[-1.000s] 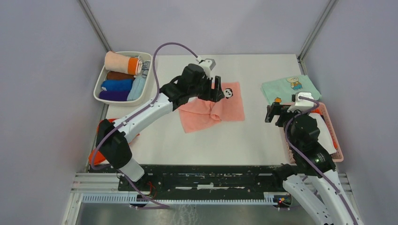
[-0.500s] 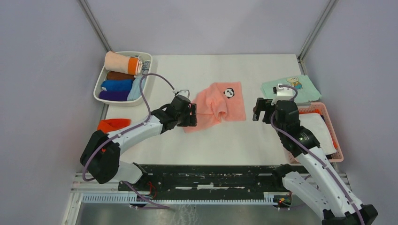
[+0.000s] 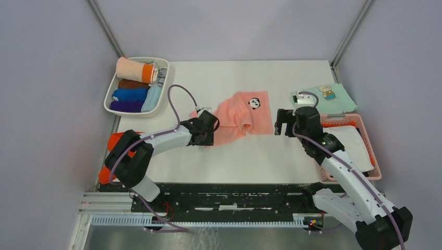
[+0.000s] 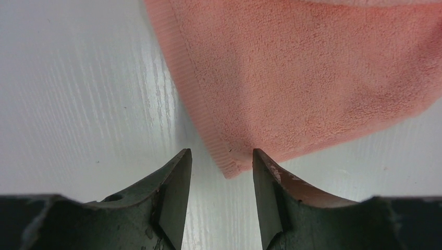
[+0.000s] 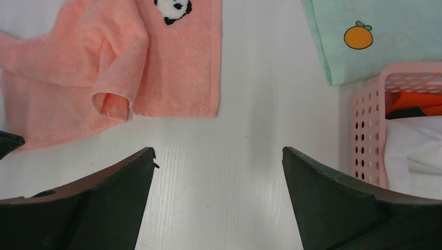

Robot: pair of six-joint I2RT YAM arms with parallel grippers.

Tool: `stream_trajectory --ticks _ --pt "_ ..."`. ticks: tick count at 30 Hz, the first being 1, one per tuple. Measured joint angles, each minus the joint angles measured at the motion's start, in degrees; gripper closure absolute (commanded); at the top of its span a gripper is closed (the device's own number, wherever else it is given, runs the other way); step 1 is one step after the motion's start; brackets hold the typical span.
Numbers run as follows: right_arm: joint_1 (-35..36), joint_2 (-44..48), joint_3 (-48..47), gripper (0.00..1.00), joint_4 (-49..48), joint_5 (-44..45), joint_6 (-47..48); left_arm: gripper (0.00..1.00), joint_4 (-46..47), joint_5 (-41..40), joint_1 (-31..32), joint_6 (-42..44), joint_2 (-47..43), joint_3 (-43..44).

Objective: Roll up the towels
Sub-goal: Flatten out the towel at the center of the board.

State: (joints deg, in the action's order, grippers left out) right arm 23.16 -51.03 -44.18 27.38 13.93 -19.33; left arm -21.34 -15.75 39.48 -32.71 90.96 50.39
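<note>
On the table (image 3: 250, 153), left gripper (image 4: 221, 156) part-open around pink towel (image 4: 312, 78) corner; right gripper (image 5: 218, 151) wide

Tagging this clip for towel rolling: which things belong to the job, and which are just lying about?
Job: pink panda towel, red-orange towel, mint-green bear cloth, pink basket, white tray.
Lying about: nothing.

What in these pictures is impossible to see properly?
- Top view: the orange towel lies mostly under the left arm.
- Right wrist view: the panda print is cut by the top edge, the pink basket by the right edge.
- Left wrist view: only a corner of the pink towel shows; the frame cuts the rest.
</note>
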Motion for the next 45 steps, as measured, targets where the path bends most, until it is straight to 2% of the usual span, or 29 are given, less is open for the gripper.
stream_trajectory --ticks 3,10,18,30,35,45 --pt "0.0 -0.8 0.0 0.00 -0.3 -0.2 -0.3 0.49 -0.7 -0.7 0.3 -0.1 0.9 0.3" --pt "0.0 -2.3 0.0 0.01 -0.6 -0.4 -0.6 0.61 -2.4 -1.8 1.6 -1.0 4.1 2.4" --pt "0.0 -5.5 -0.2 0.06 -0.5 -1.0 -1.7 0.87 -2.6 -3.8 2.1 -3.0 3.8 1.9" --pt "0.0 -26.7 -9.3 0.26 1.4 1.9 -4.3 0.90 -6.3 -11.2 2.1 -3.1 -1.7 -3.9" --pt "0.0 -36.0 -11.6 0.31 1.4 3.3 -4.9 0.90 -6.3 -11.9 2.0 -3.1 -3.9 -5.9" --pt "-2.3 -42.8 -13.6 0.51 0.6 2.6 -4.2 0.90 -5.6 -12.5 1.5 -3.1 -6.1 -7.9"
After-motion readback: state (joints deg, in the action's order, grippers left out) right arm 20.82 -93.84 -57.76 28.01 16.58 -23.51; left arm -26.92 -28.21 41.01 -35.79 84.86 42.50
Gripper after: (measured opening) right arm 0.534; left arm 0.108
